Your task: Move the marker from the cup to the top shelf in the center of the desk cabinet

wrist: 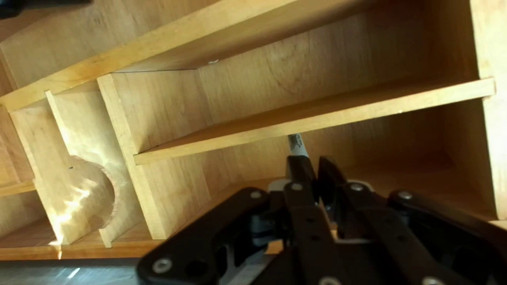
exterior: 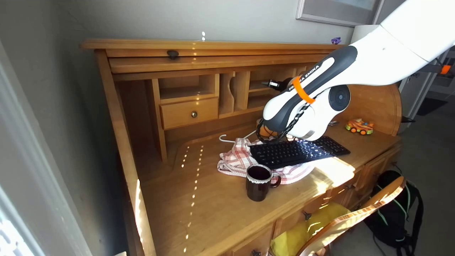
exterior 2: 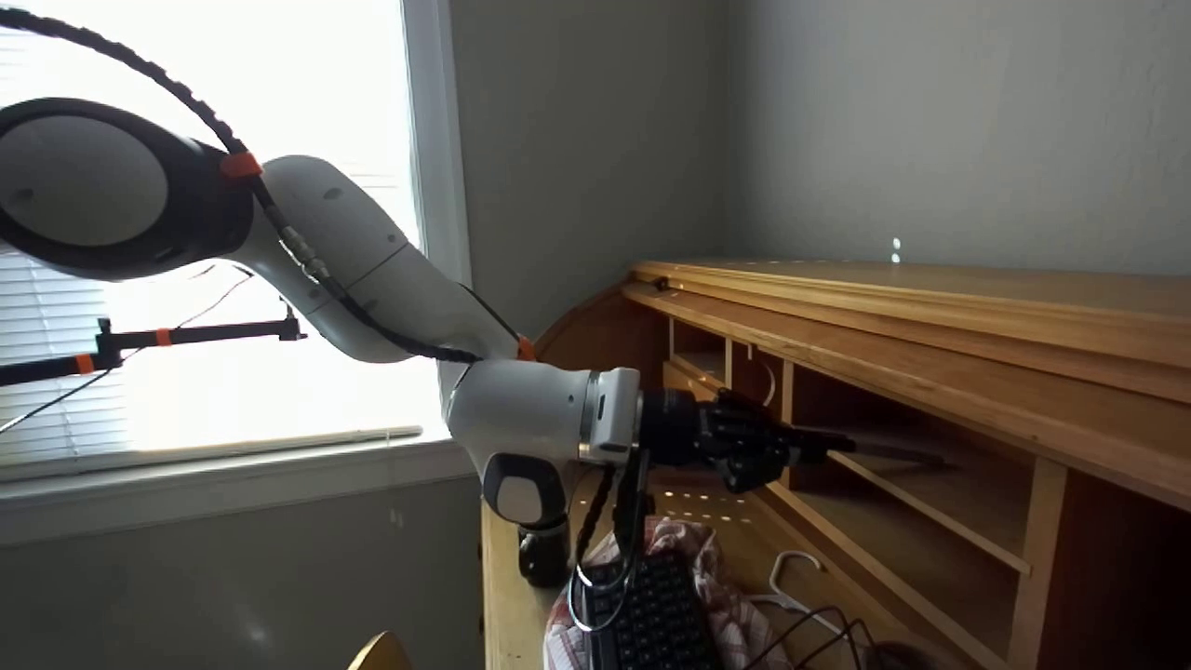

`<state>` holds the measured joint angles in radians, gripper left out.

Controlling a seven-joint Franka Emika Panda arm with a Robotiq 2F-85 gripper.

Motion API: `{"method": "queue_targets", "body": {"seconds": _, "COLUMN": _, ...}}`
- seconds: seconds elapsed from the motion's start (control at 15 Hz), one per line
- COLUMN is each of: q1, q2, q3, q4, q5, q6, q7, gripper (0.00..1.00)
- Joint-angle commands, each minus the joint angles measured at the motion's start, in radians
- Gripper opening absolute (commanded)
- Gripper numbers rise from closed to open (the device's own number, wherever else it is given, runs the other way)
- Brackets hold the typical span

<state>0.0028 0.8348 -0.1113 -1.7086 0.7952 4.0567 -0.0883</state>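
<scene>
The marker (wrist: 297,145) is slim and pale. It points straight out of my gripper (wrist: 313,160), in line with the fingers, which stand close together on its near end. In an exterior view the marker (exterior 2: 901,454) reaches into the top shelf (exterior 2: 930,511) of the wooden desk cabinet (exterior: 142,64), above the shelf board. The wrist view is upside down; there the shelf board's front edge (wrist: 356,115) hides the marker's far end. Whether it touches the board cannot be told. The dark cup (exterior: 258,188) stands upright on the desk, also in an exterior view (exterior 2: 544,554).
A curved divider (wrist: 87,190) stands beside the centre compartment. The cabinet's overhanging top (exterior 2: 930,288) runs just above the gripper. Below the arm lie a black keyboard (exterior: 284,154), a checked cloth (exterior: 233,160) and a white hanger (exterior: 225,139). A toy car (exterior: 359,126) stands farther along the desk.
</scene>
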Motion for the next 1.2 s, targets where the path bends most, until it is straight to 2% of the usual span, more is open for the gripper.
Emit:
{"method": "queue_targets", "body": {"seconds": 0.0, "q1": -0.003, "q2": 0.012, "q3": 0.0, "q4": 0.056, "q5": 0.092, "q6": -0.074, "q7": -0.072, "gripper": 0.04}}
{"method": "queue_targets", "body": {"seconds": 1.13, "q1": 0.002, "q2": 0.029, "q3": -0.025, "q4": 0.218, "q5": 0.408, "q6": -0.224, "q7": -0.336, "gripper": 0.04}}
